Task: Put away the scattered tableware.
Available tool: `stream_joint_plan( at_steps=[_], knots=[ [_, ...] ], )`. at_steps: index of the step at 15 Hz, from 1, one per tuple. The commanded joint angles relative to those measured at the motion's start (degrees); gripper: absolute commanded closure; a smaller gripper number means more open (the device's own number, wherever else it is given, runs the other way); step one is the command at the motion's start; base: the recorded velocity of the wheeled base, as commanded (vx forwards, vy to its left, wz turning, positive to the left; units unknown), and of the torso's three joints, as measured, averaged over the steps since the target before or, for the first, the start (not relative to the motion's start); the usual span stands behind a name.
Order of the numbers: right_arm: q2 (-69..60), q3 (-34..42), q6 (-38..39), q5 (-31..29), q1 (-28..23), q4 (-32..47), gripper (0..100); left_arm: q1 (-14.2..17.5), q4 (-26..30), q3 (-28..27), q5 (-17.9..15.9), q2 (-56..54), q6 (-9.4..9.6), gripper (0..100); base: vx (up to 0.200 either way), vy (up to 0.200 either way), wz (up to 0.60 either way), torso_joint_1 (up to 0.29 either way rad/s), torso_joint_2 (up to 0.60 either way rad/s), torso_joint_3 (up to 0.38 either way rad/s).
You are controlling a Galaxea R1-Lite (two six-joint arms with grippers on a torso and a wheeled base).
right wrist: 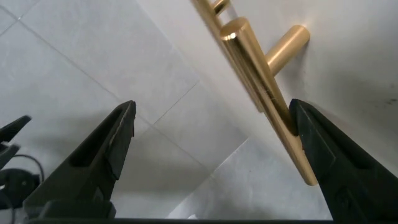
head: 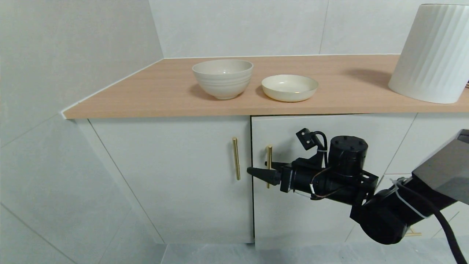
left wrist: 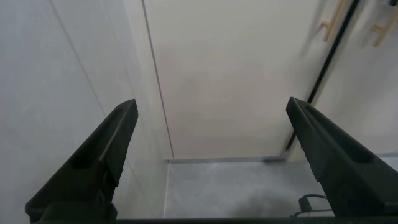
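Two fingers of the right end effector [head: 262, 168] stand wide apart around the brass handle [head: 269, 156] of the right cabinet door [head: 293, 132]. Left end effector [left wrist: 211, 104], also wide, hangs low before the left cabinet door [left wrist: 230, 81]. Above, bowl [head: 222, 79] and shallow dish [head: 289, 87] sit side by side on the tabletop [head: 146, 95].

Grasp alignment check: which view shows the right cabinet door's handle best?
Right wrist view: the brass handle sits close up, inside the open right gripper. Head view shows it small, partly crossed by that gripper. Left wrist view catches it tiny at the edge.
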Motion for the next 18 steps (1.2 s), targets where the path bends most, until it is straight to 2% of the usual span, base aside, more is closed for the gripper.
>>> stream_joint_plan(
  at_steps=[1,8,11,14,15,17,18],
  knots=[
    [-3.3,2.5,-0.1,0.3,0.4,0.0,0,0.0,0.0,0.0,0.0,0.0,-0.02,0,0.0,0.0,0.0,0.0,0.0,0.0],
    [-10.5,12.3,-0.4,1.3,3.3,-0.1,0,0.0,0.0,0.0,0.0,0.0,-0.02,0,0.0,0.0,0.0,0.0,0.0,0.0],
    [-12.6,14.3,-0.4,1.5,3.3,-1.8,0,0.0,0.0,0.0,0.0,0.0,-0.02,0,0.0,0.0,0.0,0.0,0.0,0.0],
    [-14.2,15.2,-0.4,4.4,3.3,-1.8,0,0.0,-0.4,-0.1,0.0,0.0,0.06,0,0.0,0.0,0.0,0.0,0.0,0.0],
    [-14.4,15.5,-0.4,4.5,3.3,-1.8,0,0.0,-1.2,-0.7,0.0,0.0,-0.02,0,0.0,0.0,0.0,0.0,0.0,0.0],
    [-14.5,15.7,-0.6,4.6,3.3,-1.8,0,0.0,-1.6,-6.0,-1.0,0.0,-0.02,0,0.0,0.0,0.0,0.0,0.0,0.0],
    [-14.5,15.9,-0.7,4.5,3.3,-1.8,0,-0.1,0.3,-8.9,-3.2,0.4,0.06,0,0.0,0.0,0.0,0.0,0.0,0.0]
  ],
)
